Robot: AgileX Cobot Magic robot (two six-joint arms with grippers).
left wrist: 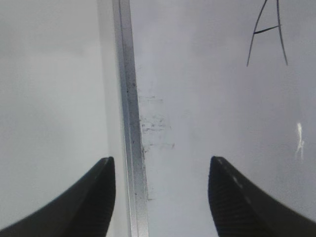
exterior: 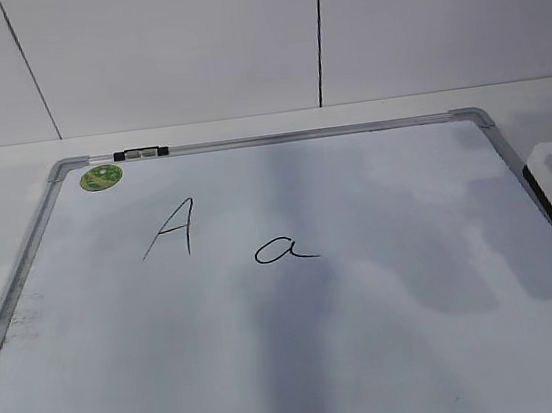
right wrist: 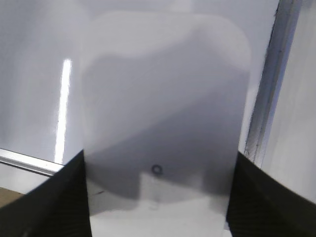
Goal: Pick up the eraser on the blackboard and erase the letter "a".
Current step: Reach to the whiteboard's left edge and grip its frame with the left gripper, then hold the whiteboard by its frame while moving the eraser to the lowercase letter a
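White table under everything. White panelled wall behind, dark vertical seams. Small black-and-silver clip at top frame edge. Tall angular capital "A" in black marker.

A white bench carries the blackboard, which lies flat on it, grey frame touching the surface.

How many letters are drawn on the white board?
2. The capital "A" is on the left part of the blackboard, below the green sticker. The letter "a" sits just right of it, a bit lower. Nothing appears to hide any others.
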